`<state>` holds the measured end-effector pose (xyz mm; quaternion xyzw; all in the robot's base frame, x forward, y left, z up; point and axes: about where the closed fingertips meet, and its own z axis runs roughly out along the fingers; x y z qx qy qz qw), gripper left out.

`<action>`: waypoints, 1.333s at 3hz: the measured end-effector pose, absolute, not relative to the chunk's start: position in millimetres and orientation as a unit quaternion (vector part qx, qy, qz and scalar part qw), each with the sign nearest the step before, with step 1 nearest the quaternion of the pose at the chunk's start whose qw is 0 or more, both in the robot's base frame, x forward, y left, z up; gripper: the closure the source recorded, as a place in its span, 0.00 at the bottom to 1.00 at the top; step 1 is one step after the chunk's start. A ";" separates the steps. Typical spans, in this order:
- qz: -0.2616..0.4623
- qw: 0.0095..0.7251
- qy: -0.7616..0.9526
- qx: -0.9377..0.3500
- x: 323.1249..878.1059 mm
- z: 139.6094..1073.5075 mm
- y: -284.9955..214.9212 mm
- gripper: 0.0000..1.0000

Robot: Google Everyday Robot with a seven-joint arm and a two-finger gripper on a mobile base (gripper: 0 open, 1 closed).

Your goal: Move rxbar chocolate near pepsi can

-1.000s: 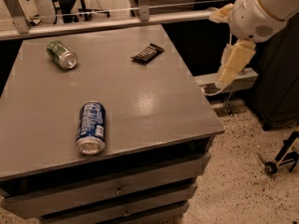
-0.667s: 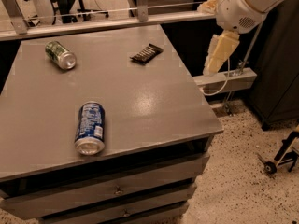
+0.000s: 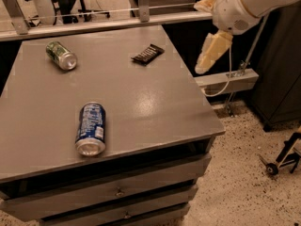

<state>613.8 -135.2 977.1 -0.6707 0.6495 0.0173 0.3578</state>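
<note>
The rxbar chocolate (image 3: 147, 53) is a small dark flat bar lying at the far right part of the grey table top (image 3: 141, 102). The pepsi can (image 3: 91, 128) is blue with white lettering and lies on its side near the front edge, left of the middle. My gripper (image 3: 210, 55) is pale yellow, hangs from the white arm (image 3: 244, 4) and points down. It is in the air just beyond the table's right edge, to the right of the bar and touching nothing.
A green can (image 3: 61, 55) lies on its side at the far left of the table. Drawers (image 3: 117, 192) run under the top. A rail (image 3: 94, 25) crosses behind the table. A low shelf (image 3: 225, 81) and speckled floor lie to the right.
The arm and gripper have moved left, toward the table's right edge. The bar and both cans have not moved.
</note>
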 end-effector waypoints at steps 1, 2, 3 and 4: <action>0.054 0.391 0.645 -0.654 651.7 967.0 -102.7 0.00; 0.114 0.415 0.651 -0.625 689.5 953.8 -67.2 0.00; 0.170 0.420 0.686 -0.569 724.0 925.3 -39.2 0.00; 0.161 0.407 0.742 -0.508 753.2 891.4 -32.2 0.00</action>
